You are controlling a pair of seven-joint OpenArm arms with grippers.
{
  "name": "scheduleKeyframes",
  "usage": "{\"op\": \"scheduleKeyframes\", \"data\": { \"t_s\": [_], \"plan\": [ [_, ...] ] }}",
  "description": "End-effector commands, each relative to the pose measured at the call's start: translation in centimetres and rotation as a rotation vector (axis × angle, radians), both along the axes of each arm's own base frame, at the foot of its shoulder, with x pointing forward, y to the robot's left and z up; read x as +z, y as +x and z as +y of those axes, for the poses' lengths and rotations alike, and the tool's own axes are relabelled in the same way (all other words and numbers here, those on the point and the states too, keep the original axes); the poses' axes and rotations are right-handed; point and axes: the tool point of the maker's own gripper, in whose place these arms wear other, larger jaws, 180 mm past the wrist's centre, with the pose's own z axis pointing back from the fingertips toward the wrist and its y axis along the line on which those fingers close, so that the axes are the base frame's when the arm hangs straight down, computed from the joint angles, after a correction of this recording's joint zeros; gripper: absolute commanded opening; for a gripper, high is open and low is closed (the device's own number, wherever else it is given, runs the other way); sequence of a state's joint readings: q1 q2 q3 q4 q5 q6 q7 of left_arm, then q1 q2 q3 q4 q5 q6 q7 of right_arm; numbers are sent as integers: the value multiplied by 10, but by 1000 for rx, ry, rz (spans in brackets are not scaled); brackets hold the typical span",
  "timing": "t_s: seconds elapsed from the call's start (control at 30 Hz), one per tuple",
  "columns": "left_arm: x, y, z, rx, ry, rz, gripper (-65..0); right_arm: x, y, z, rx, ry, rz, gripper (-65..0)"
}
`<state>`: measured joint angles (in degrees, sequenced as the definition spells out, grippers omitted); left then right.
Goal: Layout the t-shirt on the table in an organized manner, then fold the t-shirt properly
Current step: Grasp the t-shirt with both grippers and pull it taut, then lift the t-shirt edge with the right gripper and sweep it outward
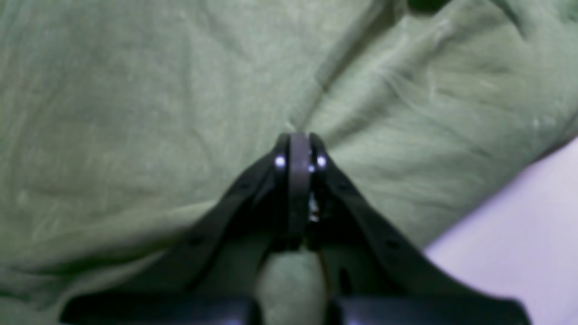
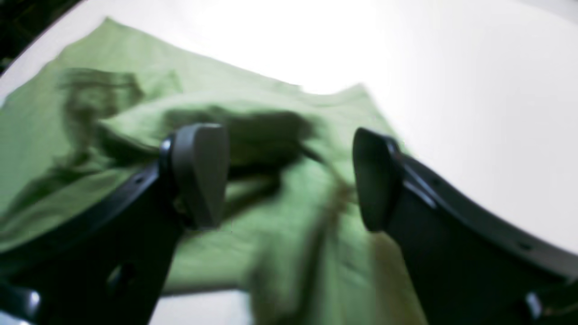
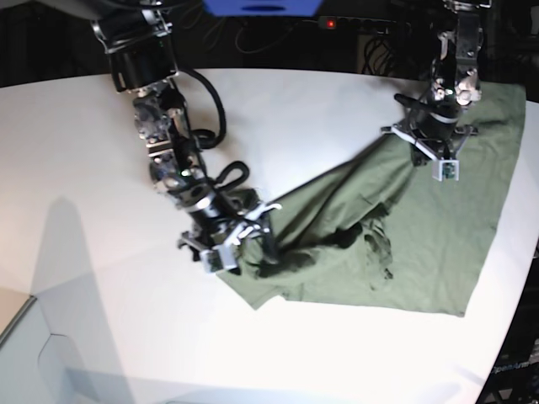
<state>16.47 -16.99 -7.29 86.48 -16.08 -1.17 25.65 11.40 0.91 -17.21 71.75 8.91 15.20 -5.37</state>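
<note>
Olive cotton, rumpled: the shirt [image 3: 404,227] lies on the white tabletop [image 3: 84,168], its near hem fairly flat and its middle bunched in dark folds. At the shirt's near corner the right gripper [image 3: 257,244] hangs low, jaws spread wide, nothing between them. At the far edge the left gripper [image 1: 299,149] has jaws closed, pinching a ridge of cloth. Step in hand looks like spreading flat. Next: right jaws need a corner, then pull apart.
</note>
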Motion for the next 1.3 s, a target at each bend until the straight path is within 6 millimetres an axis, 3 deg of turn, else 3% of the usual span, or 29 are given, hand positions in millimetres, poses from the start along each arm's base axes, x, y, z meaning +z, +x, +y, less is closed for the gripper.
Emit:
{"op": "scheduleKeyframes", "data": {
  "t_s": [0.0, 0.13, 0.23, 0.4, 0.83, 0.93, 1.17, 1.27],
  "plan": [
    [-7, -10, 6, 10, 21, 61, -648, 22, 4, 18, 32, 38, -58, -213],
    [-7, -11, 8, 12, 24, 61, -648, 25, -11, 59, 117, 62, -56, -213],
    [-4, -9, 16, 42, 25, 50, -648, 8, -15, 73, 137, 65, -6, -213],
    [-4, -10, 18, 48, 25, 53, -648, -10, -2, 83, 138, 54, 48, -214],
    [-4, -9, 17, 46, 24, 54, -648, -8, 22, 82, 115, 73, 1, -217],
    [-3, -8, 16, 44, 23, 53, -648, -7, 22, 81, 115, 72, 0, -278],
    [-4, -8, 17, 45, 25, 56, -648, 2, 25, 89, 121, 86, -13, -547],
    [-5, -9, 18, 47, 27, 57, -648, 2, 26, 88, 120, 87, -15, -634]
  ]
}}
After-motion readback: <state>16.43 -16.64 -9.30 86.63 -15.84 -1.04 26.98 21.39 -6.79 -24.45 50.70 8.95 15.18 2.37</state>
